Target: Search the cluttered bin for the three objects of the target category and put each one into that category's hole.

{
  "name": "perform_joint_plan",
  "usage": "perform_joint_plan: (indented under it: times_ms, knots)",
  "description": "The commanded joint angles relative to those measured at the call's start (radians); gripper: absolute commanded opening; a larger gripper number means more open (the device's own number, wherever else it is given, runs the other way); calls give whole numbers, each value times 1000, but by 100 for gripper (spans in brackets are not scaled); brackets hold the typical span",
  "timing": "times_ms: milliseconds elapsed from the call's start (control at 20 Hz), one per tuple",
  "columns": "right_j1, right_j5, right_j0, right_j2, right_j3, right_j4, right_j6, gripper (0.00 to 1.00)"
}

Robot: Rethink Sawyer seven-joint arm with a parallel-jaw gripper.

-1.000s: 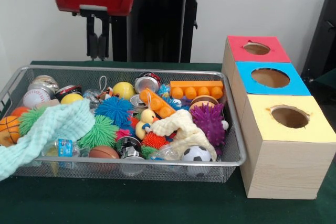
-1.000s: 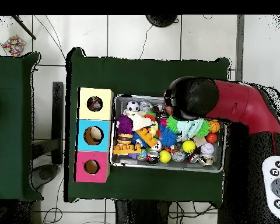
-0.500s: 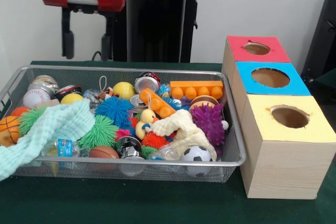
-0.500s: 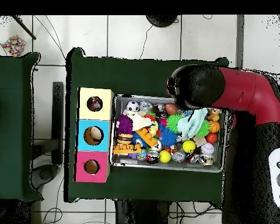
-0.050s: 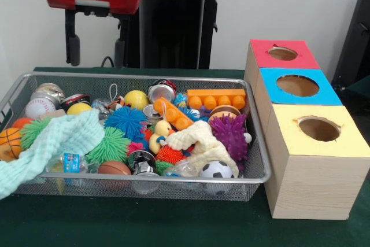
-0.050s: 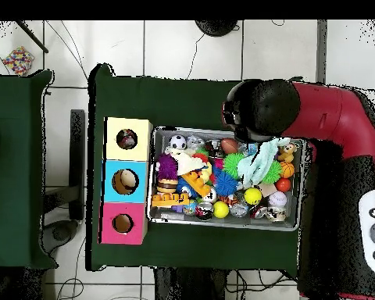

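Note:
A wire bin [image 5: 139, 75] holds a jumble of toys: a soccer ball [image 5: 216, 170], a baseball [image 5: 39, 108], a basketball [image 5: 8, 138], a yellow ball [image 5: 136, 99], a brown football [image 5: 114, 168], spiky balls in purple [image 5: 229, 134] and blue [image 5: 125, 121], a duck [image 5: 162, 131] and an orange brick [image 5: 216, 98]. My gripper [image 5: 96, 56] hangs above the bin's near edge, left of the middle, open, with nothing between its fingers [image 5: 72, 50]. In the overhead view the arm's head [image 6: 257, 117] covers the gripper.
A mint cloth [image 5: 58, 143] drapes over the bin's left side. Right of the bin stand three boxes with round holes on top: red [image 5: 306, 56], blue [image 5: 326, 93], yellow [image 5: 347, 143]. In the overhead view these boxes [image 6: 140, 129] lie left of the bin [image 6: 222, 225].
Over the last second the gripper's fingers have spread from together to wide apart, and the arm's head has shifted left in the front view. It has barely moved in the last half second.

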State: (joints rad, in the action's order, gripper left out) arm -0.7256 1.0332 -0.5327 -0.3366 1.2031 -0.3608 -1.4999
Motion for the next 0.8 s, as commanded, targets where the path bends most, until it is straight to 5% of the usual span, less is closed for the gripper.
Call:
perform_joint_plan:
  times_ms: [50, 450, 800]
  knots:
    - [68, 85, -60, -115, 11, -62, 404, 100]
    - [175, 94, -89, -133, -58, -105, 423, 100]
    - [171, 41, -100, -155, -37, -96, 402, 100]
